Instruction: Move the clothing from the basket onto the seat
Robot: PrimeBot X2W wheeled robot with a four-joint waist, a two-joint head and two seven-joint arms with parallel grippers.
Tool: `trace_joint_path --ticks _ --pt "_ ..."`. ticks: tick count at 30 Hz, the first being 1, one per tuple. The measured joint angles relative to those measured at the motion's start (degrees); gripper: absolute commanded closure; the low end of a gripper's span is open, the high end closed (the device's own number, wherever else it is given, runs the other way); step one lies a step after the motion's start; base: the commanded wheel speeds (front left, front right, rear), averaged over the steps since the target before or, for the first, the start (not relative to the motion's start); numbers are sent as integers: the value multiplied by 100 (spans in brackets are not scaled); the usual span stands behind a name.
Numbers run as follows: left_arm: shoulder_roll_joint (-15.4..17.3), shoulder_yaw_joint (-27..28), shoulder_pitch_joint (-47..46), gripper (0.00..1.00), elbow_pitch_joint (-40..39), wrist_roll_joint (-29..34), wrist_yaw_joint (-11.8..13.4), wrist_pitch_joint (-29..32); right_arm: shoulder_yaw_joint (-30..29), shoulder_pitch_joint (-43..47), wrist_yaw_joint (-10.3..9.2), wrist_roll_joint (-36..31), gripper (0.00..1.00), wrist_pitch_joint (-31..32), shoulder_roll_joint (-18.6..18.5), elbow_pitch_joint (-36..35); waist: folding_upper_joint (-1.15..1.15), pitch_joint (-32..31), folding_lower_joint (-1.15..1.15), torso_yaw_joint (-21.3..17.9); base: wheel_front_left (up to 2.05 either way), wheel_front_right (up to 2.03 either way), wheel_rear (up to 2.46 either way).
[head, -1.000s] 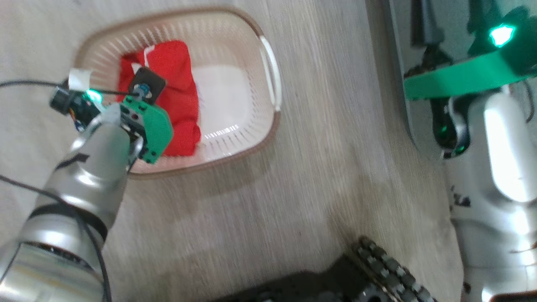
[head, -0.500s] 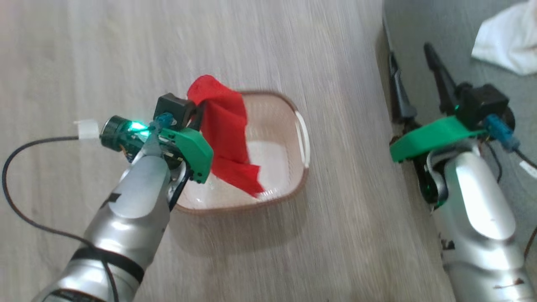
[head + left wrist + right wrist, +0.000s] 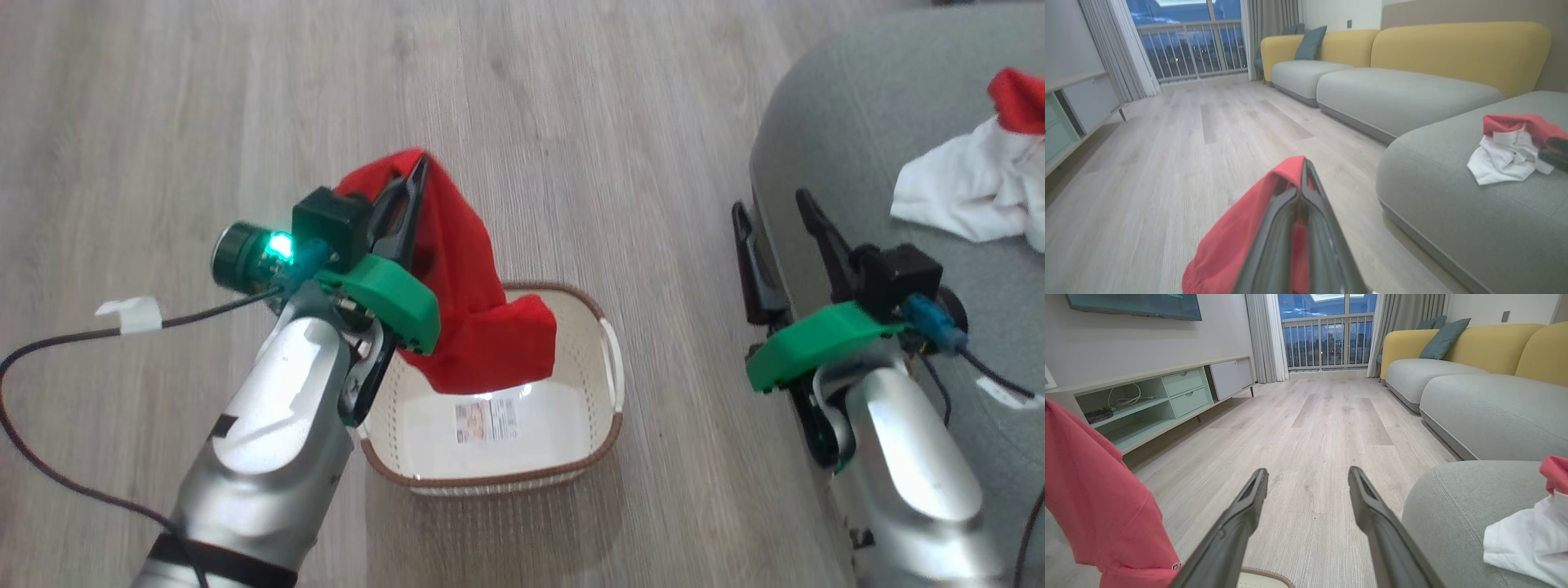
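The seat (image 3: 824, 155) lies to the right of the left pincer (image 3: 416, 175), just beyond the right pincer (image 3: 771, 204), and carries a red-and-white garment (image 3: 963, 184). The basket (image 3: 611, 384) sits on the floor below the left pincer, with its label (image 3: 486, 419) showing. The left pincer is clenched on a red garment (image 3: 465, 278) hanging over the basket. The right pincer is released, holding nothing.

To carry well, I judge: keep the grip firm, raise the hem clear of the rim, swing right and let go well onto the cushion. The left wrist view shows cloth pinched at the fingertips; the head view shows the basket's floor.
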Motion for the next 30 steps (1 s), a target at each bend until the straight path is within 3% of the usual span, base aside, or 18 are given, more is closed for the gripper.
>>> trace_joint_path --ticks 8,18,22,30 --pt "36 -1 -6 100 -684 0 0 21 48 331 0 75 0 0 0 37 0 -367 0 25 0 0 0" --pt "93 -87 -114 100 -1339 -15 0 234 389 369 0 227 0 0 0 2 0 -374 0 54 0 0 0" --pt "101 -183 -165 100 -1391 -26 -49 310 860 230 0 419 0 0 -4 -316 0 -316 0 72 0 0 0" --pt "98 -310 -175 100 -1390 -52 -118 311 2347 -851 0 789 0 0 -27 -692 0 -206 1 129 0 0 0"
